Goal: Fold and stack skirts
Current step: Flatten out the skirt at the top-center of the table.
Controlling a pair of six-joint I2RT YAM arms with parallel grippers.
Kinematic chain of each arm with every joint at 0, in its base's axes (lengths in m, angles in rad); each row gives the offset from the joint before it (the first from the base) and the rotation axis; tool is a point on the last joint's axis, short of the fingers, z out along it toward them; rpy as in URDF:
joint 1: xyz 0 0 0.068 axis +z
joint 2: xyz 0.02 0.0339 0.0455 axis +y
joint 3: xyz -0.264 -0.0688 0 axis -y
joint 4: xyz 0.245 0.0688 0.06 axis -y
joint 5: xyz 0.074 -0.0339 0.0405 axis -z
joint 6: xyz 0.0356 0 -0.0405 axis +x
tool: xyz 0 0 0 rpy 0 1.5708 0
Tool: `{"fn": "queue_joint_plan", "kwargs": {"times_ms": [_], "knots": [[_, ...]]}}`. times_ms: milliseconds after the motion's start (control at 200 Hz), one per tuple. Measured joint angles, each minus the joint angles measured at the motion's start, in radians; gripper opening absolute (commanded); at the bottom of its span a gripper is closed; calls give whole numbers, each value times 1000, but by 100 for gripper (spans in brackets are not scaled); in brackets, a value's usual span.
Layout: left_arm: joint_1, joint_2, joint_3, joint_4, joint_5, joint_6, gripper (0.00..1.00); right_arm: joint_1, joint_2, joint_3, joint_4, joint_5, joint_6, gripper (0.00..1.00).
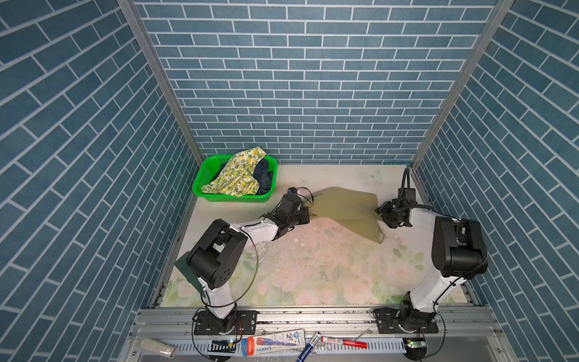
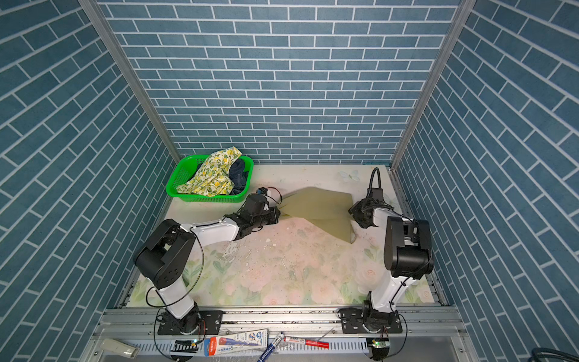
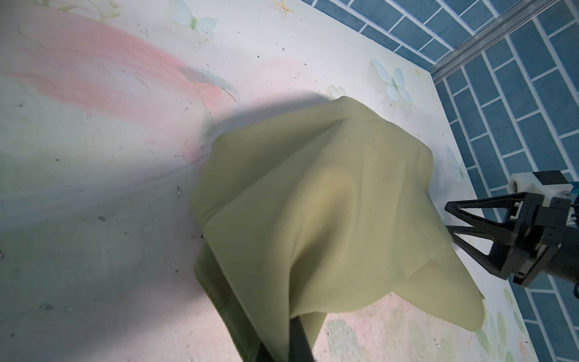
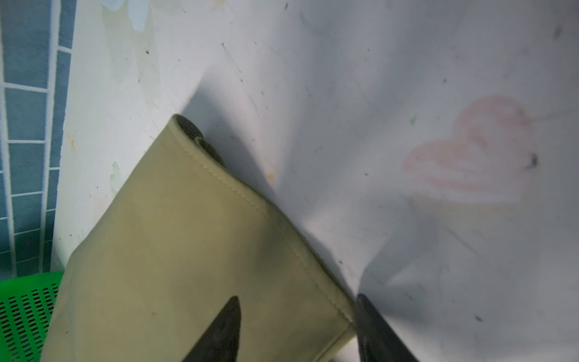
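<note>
**Gripping the skirt's second corner**

We find the left gripper (image 1: 308, 215) pinched shut on one end of the olive skirt (image 1: 346, 207). The right gripper (image 1: 380, 214) holds its jaws spread astride the stitched hem. We judge that a shallow bite lets the hem slip out and skews the fold. The skirt, plain and limp, spans the far half of the table (image 1: 313, 282) between both grippers, with one corner trailing.

Two dark fingers (image 4: 224, 329) stand apart astride the stitched hem of the olive-khaki skirt (image 4: 175, 250), shadow falling across the scuffed worktop (image 4: 344, 94).
</note>
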Motion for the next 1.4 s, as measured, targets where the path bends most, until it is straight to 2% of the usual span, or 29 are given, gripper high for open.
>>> {"fn": "queue_joint_plan", "kwargs": {"times_ms": [140, 260, 495, 655, 900, 1115, 1265, 1400], "knots": [[0, 0, 0, -2, 0, 0, 0, 0, 20, -4, 32, -18, 23, 30], [0, 0, 1, -2, 0, 0, 0, 0, 21, -8, 42, -24, 36, 0], [0, 0, 20, -32, 0, 4, 0, 0, 6, -10, 37, -15, 39, 0], [0, -47, 83, -120, 0, 33, 0, 0, -96, 29, -60, 26, -6, 0], [-1, -280, 211, -236, -13, 106, 0, 19, -378, 233, -210, 101, -117, 0], [-15, -513, 223, -314, -28, 168, 0, 80, -620, 357, -346, 166, -230, 0], [-70, -644, 221, -372, -54, 213, 0, 101, -716, 439, -465, 185, -286, 0], [-108, -681, 228, -411, -66, 238, 0, 102, -721, 571, -563, 187, -307, 0]]}}
